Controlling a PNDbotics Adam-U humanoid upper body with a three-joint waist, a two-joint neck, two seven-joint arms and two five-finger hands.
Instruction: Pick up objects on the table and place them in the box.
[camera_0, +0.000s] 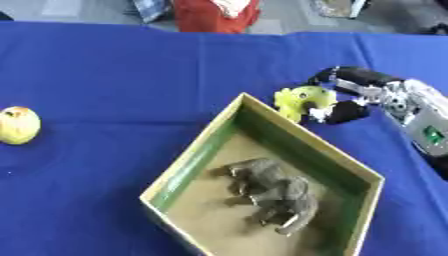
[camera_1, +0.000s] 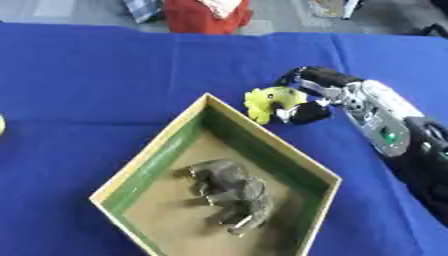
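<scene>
Right hand (camera_1: 308, 98) is clasped around the yellow toy (camera_1: 268, 102) just outside the box's (camera_1: 149, 162) far rim; the box lies toward the robot's left and nearer.

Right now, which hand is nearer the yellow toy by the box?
Right. The right hand is curled round the yellow toy, just outside the box at its far corner. The left hand shows in neither view, so how far it is from the toy cannot be told.
</scene>
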